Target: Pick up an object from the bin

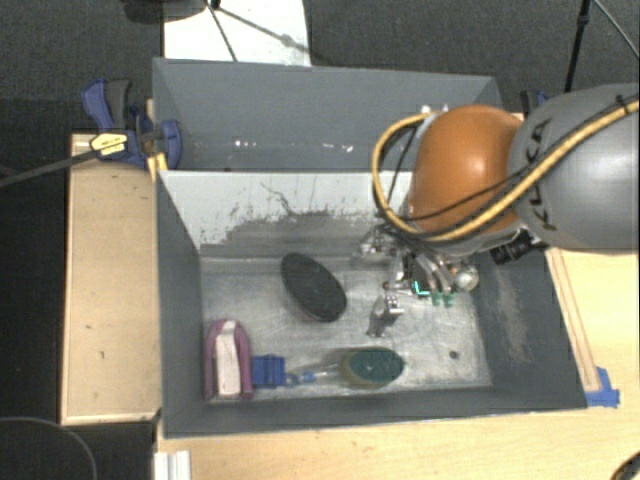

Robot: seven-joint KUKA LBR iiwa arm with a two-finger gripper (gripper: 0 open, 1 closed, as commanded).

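Observation:
My gripper [385, 313] hangs below the orange wrist cover, over the right half of the bin floor. A dark oval, stone-like object [313, 286] lies to its left, apart from it. Just below the gripper, near the bin's front wall, lies a brush with a round teal head [372, 367] and a blue handle end [268, 371]. I see nothing between the fingers.
A purple and white bottle-like item [228, 358] lies in the front left corner of the bin, next to the brush's blue end. The arm and its cables cover the back right part of the bin.

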